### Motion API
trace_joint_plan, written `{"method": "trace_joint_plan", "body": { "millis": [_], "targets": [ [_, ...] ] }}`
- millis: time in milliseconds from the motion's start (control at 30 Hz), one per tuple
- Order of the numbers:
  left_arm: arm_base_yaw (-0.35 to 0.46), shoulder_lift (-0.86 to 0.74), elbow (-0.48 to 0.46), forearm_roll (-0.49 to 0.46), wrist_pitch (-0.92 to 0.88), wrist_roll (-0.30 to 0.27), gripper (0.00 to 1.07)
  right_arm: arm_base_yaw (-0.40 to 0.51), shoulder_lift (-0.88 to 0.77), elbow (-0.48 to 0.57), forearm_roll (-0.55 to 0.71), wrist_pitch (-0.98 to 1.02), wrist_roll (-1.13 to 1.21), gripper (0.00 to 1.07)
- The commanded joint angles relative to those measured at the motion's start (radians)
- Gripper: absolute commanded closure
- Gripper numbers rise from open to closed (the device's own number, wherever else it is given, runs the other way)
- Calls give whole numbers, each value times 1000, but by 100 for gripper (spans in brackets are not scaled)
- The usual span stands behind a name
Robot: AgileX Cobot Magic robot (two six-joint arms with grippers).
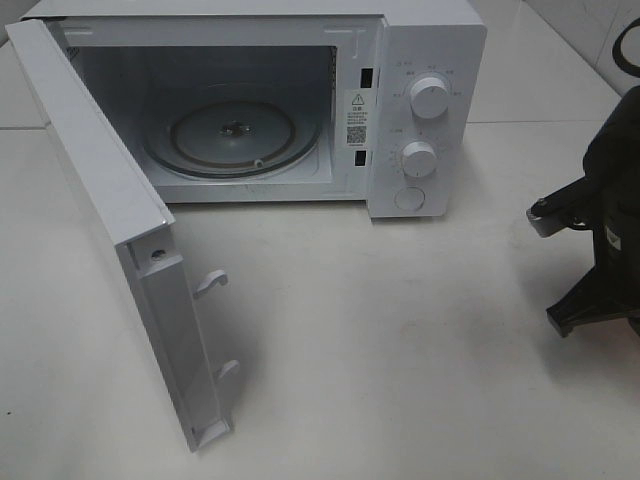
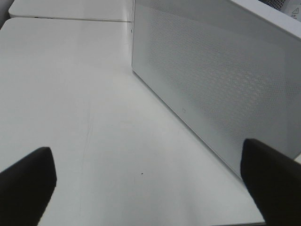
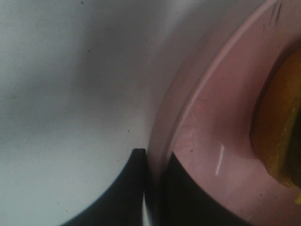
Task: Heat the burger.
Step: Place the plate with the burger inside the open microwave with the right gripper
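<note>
Resting on the plate (image 3: pixel 207 122), the burger (image 3: pixel 277 127) is seen only at the edge of the right wrist view and is not caught by the high camera.
- Burger: bun glossy. It is judged light, soft and loosely stacked, liable to slide or shed layers if tilted.
- Hold: best taken on the plate, which is stiff and smooth, and kept level.
- Right gripper (image 3: pixel 154 157): closed on the plate's rim, a finger on either side.
- Left gripper (image 2: pixel 148 165): wide open, empty, near the door (image 2: pixel 211 80).
- Microwave (image 1: pixel 420 100): door standing open, turntable (image 1: pixel 235 135) bare.
</note>
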Motion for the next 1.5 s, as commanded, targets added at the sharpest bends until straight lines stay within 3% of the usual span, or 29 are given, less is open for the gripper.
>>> {"method": "trace_joint_plan", "body": {
  "millis": [33,333,633,1267,1500],
  "targets": [
    [4,-25,4,-6,-9,0,7,39,-40,5,-62,79,14,107],
    [4,-25,4,-6,-9,0,7,110,-107,59,-61,103,14,107],
    [4,-25,4,-6,-9,0,7,253,-230,133,-60,163,24,107],
    [4,-25,4,-6,-9,0,7,697,-333,154,-55,319,55,107],
    [4,-25,4,-6,-9,0,7,821,-333,154,-55,338,55,107]
  ]
}}
